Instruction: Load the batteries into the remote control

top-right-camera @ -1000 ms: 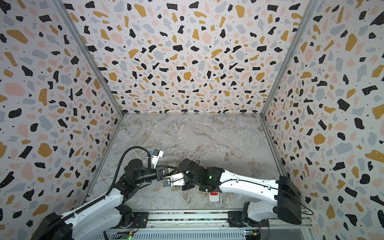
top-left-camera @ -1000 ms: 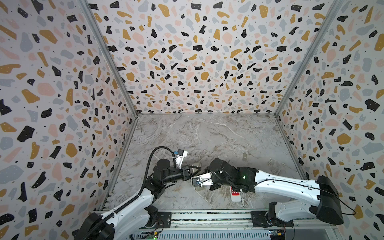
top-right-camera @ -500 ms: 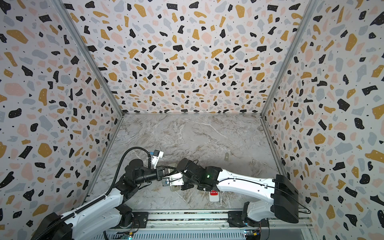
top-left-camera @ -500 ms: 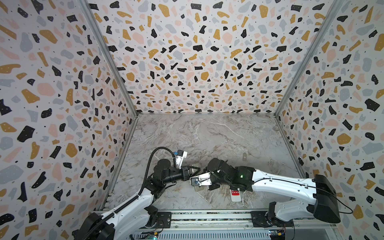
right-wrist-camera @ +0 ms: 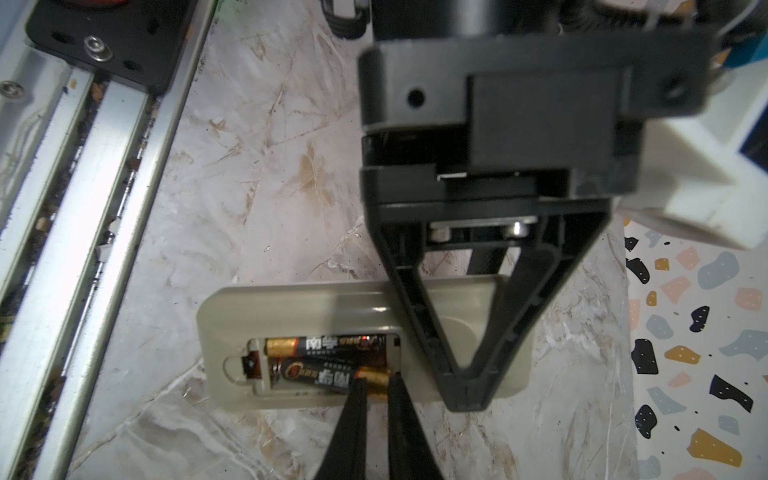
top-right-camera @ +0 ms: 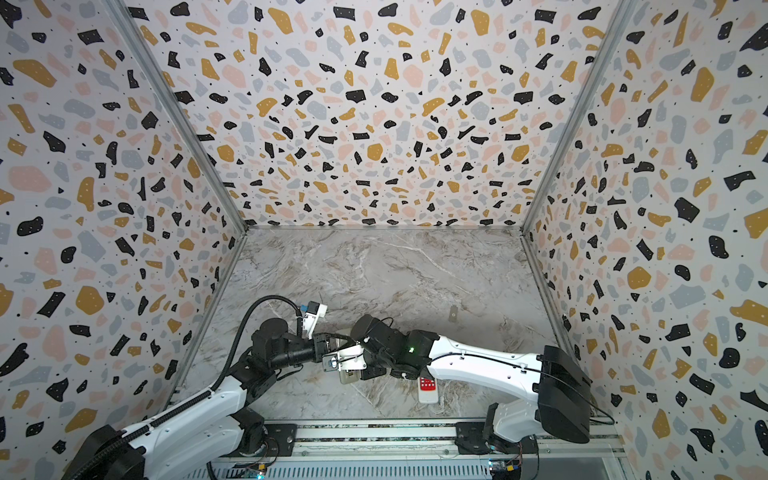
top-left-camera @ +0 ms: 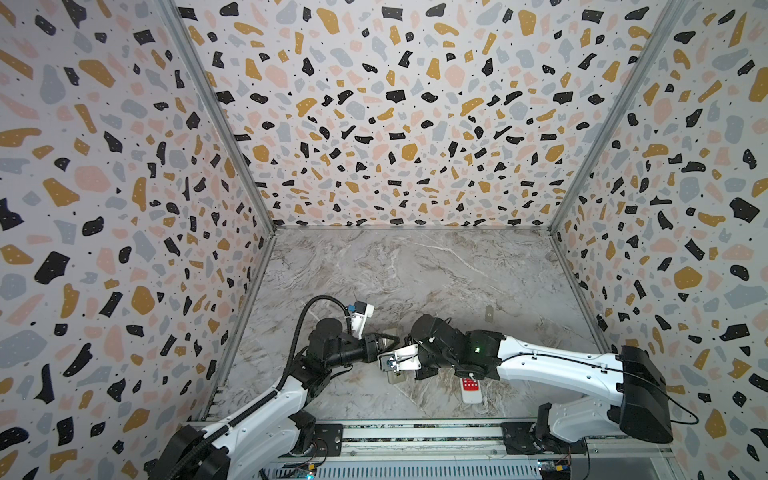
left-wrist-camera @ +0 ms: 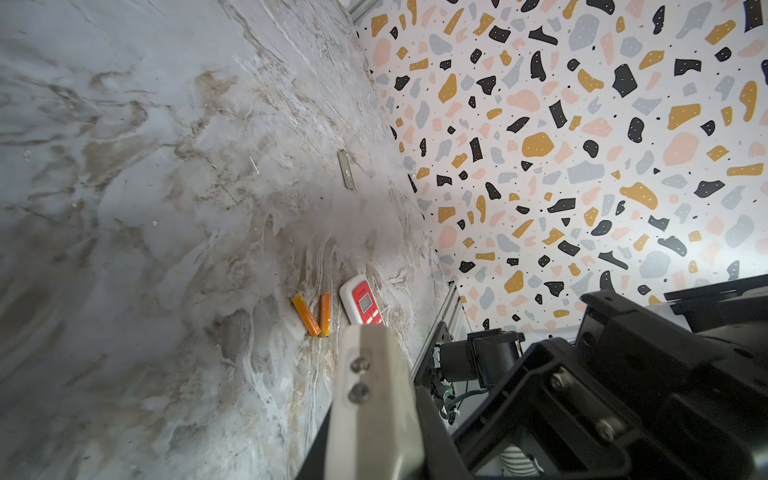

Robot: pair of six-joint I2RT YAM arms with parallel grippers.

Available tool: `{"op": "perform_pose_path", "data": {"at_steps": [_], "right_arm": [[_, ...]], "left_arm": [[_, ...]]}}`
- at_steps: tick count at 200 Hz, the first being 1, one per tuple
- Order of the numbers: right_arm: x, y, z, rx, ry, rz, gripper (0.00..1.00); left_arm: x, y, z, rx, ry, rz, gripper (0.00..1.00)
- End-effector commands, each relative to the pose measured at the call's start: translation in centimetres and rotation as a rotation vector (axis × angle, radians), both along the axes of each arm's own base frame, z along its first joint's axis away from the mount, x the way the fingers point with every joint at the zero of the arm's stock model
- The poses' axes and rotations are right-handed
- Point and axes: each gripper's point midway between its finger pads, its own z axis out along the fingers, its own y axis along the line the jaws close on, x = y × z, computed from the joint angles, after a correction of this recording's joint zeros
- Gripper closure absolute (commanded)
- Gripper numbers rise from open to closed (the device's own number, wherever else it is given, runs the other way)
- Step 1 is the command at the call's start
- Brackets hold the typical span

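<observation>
Pinching a black battery by its gold end in the remote, the right claw sits beside the clenched left claw

Robot test cell in a lab, we judge. We see a box open towards the camera: three walls papered in a terrazzo print, joined at the corners by bare aluminium posts. The floor is a marble-print sheet, scuffed and stained where the wrist views show it close. Along the near edge we note an aluminium rail. A left arm and a right arm, both white and black, stand on it on black plates. A black cable loops off the left arm. Below the rail we log small circuit boards and a slotted vent panel. Lighting is flat and even.
</observation>
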Motion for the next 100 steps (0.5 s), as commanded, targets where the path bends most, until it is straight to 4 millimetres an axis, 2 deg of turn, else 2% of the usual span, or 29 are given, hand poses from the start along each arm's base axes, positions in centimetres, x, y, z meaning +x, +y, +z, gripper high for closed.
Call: {"op": "perform_pose_path", "data": {"at_steps": [1, 100], "right_arm": [[-0.81, -0.62, -2.45, -0.083, 0.068, 0.012, 0.88], [-1.2, -0.6, -3.39, -0.112, 0.084, 0.024, 0.88]], "left_arm": [[-0.79, -1.08, 6.63, -0.156, -0.208, -0.088, 1.0], [-0.81, -1.02, 7.11, -0.167, -0.217, -0.085, 1.0]]}}
